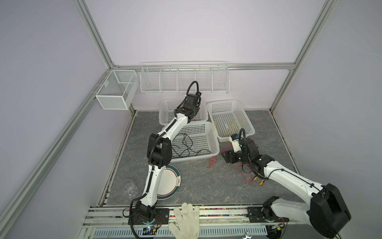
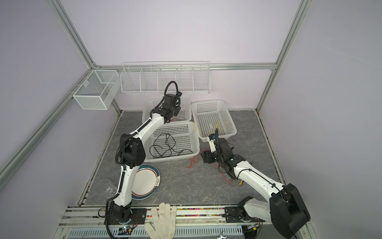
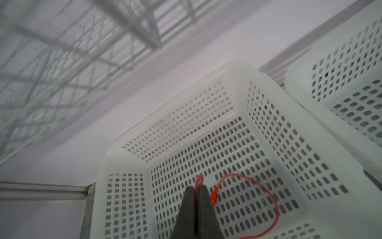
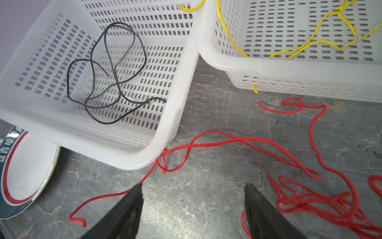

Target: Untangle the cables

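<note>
My left gripper (image 3: pixel 195 189) hangs over the back left basket (image 3: pixel 233 72), shut on a thin red cable (image 3: pixel 237 175) that loops down onto the basket floor. In both top views its wrist hides the fingers. My right gripper (image 4: pixel 193 190) (image 1: pixel 224 155) is open just above the table, with bare stone between its fingers. Red cables lie around it: one strand (image 4: pixel 107 196) passes by a finger, and a tangle (image 4: pixel 322 204) sits beside the other. A black cable (image 4: pixel 112 62) (image 1: pixel 184 142) lies coiled in the front basket (image 1: pixel 215 140). Yellow cable (image 4: pixel 324 42) lies in the right basket (image 1: pixel 248 122), one end hanging over its rim.
A plate (image 1: pixel 171 182) lies under my left arm, with a clear glass cup (image 1: pixel 128 188) to its left. A white glove (image 1: pixel 186 219) rests on the front rail. A wire rack (image 1: pixel 184 78) hangs on the back wall and a mesh box (image 1: pixel 115 91) on the left wall.
</note>
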### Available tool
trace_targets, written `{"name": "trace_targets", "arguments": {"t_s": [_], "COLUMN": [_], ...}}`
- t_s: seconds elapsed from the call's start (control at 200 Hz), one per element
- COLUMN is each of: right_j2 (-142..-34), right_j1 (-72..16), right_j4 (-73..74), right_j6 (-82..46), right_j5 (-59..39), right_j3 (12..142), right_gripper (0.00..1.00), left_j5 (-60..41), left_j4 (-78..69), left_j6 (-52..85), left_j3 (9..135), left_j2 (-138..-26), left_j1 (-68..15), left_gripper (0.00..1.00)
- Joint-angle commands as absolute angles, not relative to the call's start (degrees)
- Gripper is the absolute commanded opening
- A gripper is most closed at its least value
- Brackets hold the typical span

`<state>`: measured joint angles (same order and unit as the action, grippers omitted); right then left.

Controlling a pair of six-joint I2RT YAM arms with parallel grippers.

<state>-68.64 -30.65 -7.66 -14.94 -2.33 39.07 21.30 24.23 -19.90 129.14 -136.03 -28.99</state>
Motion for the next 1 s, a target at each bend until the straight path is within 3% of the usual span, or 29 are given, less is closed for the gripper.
{"name": "trace_targets", "arguments": {"t_s": [0.0, 0.08, 0.33, 0.53, 0.995], "right_j2": [-67.0, -66.5, -65.5, -65.8, -64.1], "right_j1": [-31.0, -31.0, -31.0, -31.0, -30.7], "right_j4": [-9.1, -9.5, -10.0, -10.9, -13.9], "right_j6": [-14.4, -14.4, -14.3, -15.7, -18.8], "right_j5": [-1.6, -1.3, -0.6, 2.2, 5.4], "right_j3": [37.6, 37.5, 37.1, 37.0, 36.3], "right_gripper": [0.78, 0.78, 0.79, 0.79, 0.8], "left_j5": [19.8, 19.8, 18.3, 15.6, 15.1], "left_j4": [30.8, 31.9, 30.1, 27.1, 17.4], "left_j6": [-21.1, -20.8, -18.8, -17.5, -18.3], "left_j3": [134.8, 136.1, 130.8, 124.4, 100.6], "left_j2": [-139.8, -140.9, -137.2, -131.5, -113.3], "left_j1": [-28.8, -28.8, -28.8, -29.2, -37.6], "left_gripper": [0.0, 0.02, 0.38, 0.56, 0.6]}}
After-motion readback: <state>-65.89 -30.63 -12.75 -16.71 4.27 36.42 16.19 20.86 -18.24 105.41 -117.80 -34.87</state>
